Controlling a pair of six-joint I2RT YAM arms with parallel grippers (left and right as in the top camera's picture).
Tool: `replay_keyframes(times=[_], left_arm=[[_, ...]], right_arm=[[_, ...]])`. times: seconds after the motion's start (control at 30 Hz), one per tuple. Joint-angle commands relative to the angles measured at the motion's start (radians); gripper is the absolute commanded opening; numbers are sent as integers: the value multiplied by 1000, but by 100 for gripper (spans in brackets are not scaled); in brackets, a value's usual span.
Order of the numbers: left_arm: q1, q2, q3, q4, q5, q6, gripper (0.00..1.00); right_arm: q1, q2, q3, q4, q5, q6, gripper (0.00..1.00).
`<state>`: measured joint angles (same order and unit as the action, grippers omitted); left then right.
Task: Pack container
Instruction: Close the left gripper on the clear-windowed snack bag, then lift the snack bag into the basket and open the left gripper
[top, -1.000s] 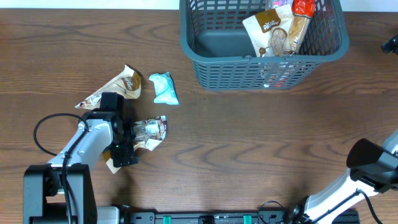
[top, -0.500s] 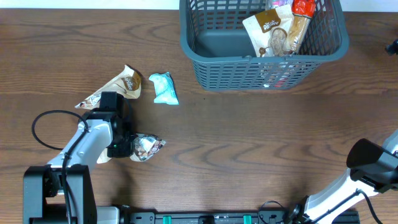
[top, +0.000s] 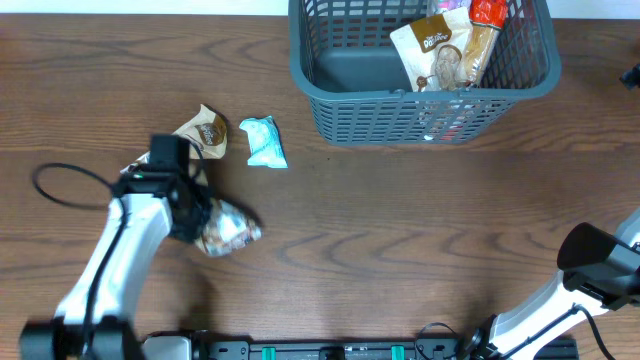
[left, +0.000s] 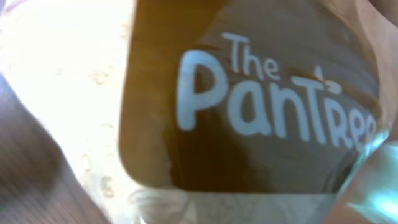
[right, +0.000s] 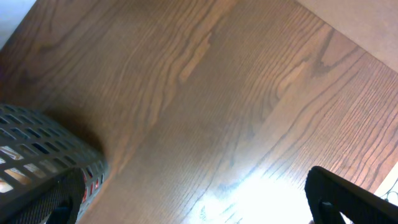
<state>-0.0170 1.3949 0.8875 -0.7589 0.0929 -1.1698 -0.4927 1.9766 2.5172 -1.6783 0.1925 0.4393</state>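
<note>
The container (top: 430, 118), a dark blue-grey slotted basket, stands at the back of the table with several snack packets (top: 440, 52) inside; its corner also shows in the right wrist view (right: 37, 149). My left gripper (top: 203, 226) is shut on a crumpled brown-and-clear snack packet (top: 230, 232) at the left front. That packet (left: 261, 112) fills the left wrist view with its "The Pantree" label and hides the fingers. My right gripper (right: 193, 211) is open over bare table, right of the basket, with nothing between its fingers.
A brown packet (top: 205, 132) and a light blue packet (top: 264, 142) lie on the table just behind the left gripper. The right arm's base (top: 598, 262) sits at the front right corner.
The left gripper went from open around the packet to shut on it. The arm then shifted back and left with the crumpled packet. The right arm has not moved.
</note>
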Motion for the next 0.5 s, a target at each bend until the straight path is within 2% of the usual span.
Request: replay_keyframes(times=[0.0, 0.2, 0.47], left_arm=[[-16, -115, 166, -12, -35, 173, 6], [-74, -159, 503, -10, -35, 263, 5], [-209, -7, 843, 139, -112, 341, 5]], right_arm=[[-14, -2, -3, 3, 17, -10, 99], [-14, -2, -3, 2, 17, -10, 99], [-14, -2, -3, 3, 17, -10, 99]])
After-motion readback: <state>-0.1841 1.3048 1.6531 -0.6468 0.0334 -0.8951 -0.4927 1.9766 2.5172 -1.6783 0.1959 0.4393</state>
